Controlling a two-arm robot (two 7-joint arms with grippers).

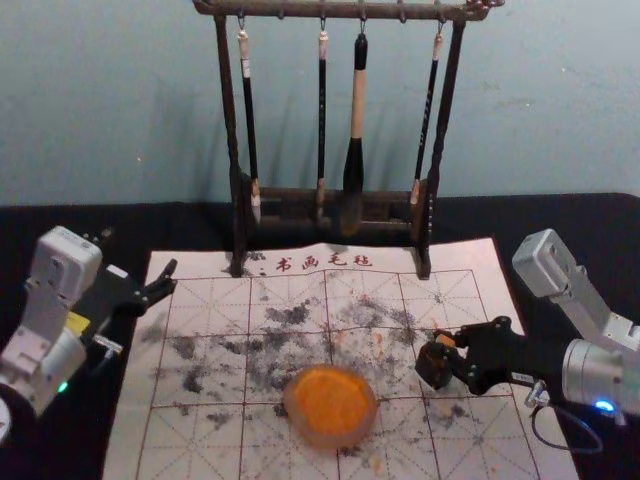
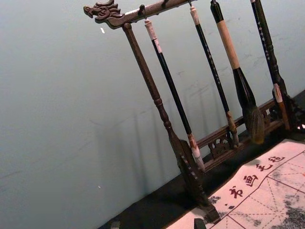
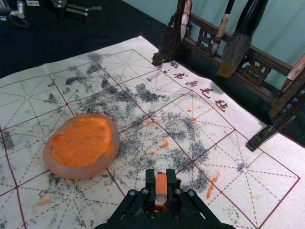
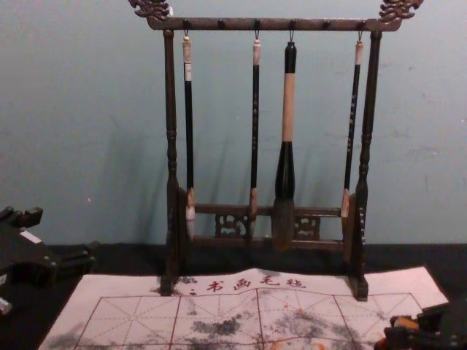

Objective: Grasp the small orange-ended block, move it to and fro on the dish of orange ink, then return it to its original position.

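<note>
Above felt (image 1: 125,450), right gripper (image 1: 448,352) holds block (image 3: 161,185) lengthwise.

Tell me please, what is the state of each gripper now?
Left gripper: open, empty, near the mat's left edge.
Right gripper: closed, holding the orange-ended block, right of the ink dish.

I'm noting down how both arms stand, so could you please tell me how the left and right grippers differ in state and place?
The left gripper is open with nothing between its fingers; the right gripper is closed on the orange-ended block.
The left gripper is at the mat's far left corner; the right gripper is over its right side, nearer the ink dish.
Both are black and two-fingered.
</note>
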